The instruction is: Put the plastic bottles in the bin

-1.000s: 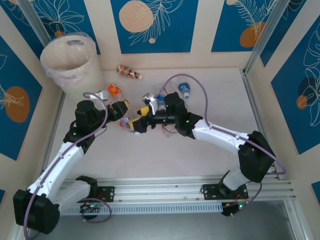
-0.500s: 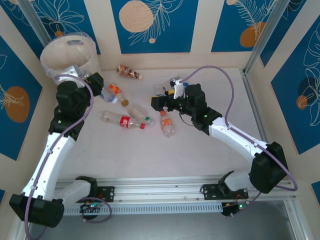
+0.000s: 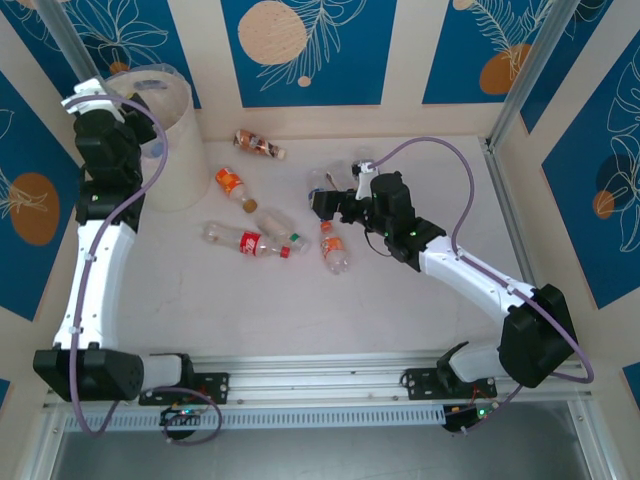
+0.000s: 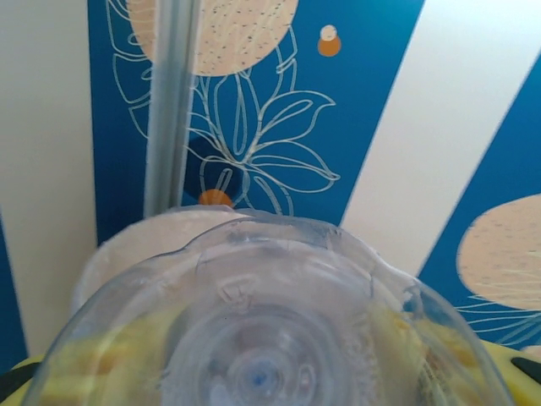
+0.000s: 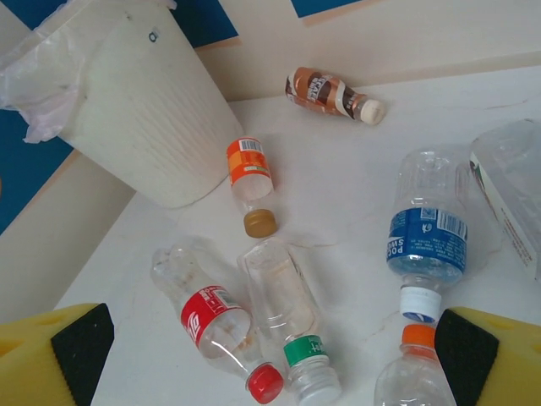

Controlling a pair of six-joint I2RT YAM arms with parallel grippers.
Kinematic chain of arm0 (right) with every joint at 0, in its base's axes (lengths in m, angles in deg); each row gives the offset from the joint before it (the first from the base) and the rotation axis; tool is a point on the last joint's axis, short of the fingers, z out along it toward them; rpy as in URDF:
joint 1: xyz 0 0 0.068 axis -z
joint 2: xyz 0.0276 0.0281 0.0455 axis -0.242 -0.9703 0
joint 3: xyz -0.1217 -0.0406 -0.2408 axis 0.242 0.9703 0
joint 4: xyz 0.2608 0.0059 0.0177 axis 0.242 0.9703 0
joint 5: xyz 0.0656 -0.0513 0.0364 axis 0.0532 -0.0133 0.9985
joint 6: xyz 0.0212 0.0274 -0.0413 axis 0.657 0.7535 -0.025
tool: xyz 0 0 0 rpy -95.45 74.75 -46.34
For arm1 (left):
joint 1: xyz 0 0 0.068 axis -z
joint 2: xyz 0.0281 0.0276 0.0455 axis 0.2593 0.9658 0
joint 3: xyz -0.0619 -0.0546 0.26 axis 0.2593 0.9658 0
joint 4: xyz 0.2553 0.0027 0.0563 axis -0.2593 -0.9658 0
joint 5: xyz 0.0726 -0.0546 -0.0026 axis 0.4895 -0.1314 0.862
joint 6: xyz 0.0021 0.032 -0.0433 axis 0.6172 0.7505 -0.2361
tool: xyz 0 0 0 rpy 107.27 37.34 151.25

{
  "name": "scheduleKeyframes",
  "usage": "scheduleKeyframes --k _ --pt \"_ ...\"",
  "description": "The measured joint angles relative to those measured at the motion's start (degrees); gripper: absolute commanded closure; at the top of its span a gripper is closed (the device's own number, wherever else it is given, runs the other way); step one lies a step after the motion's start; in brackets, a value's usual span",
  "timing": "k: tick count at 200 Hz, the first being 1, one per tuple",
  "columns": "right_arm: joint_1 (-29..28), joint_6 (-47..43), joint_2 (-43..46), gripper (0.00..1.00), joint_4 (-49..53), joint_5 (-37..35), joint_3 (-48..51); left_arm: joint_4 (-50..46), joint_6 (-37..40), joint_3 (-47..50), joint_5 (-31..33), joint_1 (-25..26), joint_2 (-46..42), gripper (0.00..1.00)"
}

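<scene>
The left gripper (image 4: pixel 270 376) is closed partway around a clear bottle (image 4: pixel 270 313), whose ribbed base crowds the wrist camera with yellow fingers (image 4: pixel 507 359) showing at either side of it. From above, the left arm (image 3: pixel 98 235) reaches up to the near left side of the bin (image 3: pixel 182 165), its wrist level with the rim. Whether the held bottle is over the bin's mouth cannot be told. The bin stands in the far left corner with its bag folded over the rim. The right gripper (image 5: pixel 272 338) is spread wide with nothing between its black-padded fingers (image 5: pixel 80 338). It hovers over the table well to the right of the bin, facing the loose bottles. Nearest the bin lies an orange-label bottle (image 5: pixel 249 173), just off the foot of the bin, gold cap pointing away. A brown-label bottle (image 5: pixel 331 93) lies to the bin's right by the back wall. Further from the bin, on the near side, a red-label bottle (image 5: pixel 215 326) and a green-label bottle (image 5: pixel 287 313) lie side by side, touching. Beyond them from the bin are a blue-label bottle (image 5: pixel 427 241) and an orange-capped bottle (image 5: pixel 414 372), the two caps almost meeting.
</scene>
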Motion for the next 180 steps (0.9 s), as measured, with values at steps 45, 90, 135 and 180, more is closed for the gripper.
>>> scheduleKeyframes --k 45,90,135,180 --pt "0.0 3.4 4.6 0.0 0.5 -2.4 5.6 1.4 7.0 -3.9 0.0 -3.4 5.6 0.47" --pt "-0.1 5.1 7.2 0.0 1.0 -3.5 9.3 2.8 10.9 -9.8 -0.1 -5.4 12.5 0.47" --pt "-0.6 5.2 7.1 0.0 1.2 -4.1 9.2 -1.1 7.3 -19.5 -4.1 -11.2 17.9 0.45" --pt "-0.8 4.5 3.5 0.0 1.8 -5.1 7.0 -3.7 1.1 -28.2 -9.4 -13.9 25.3 0.41"
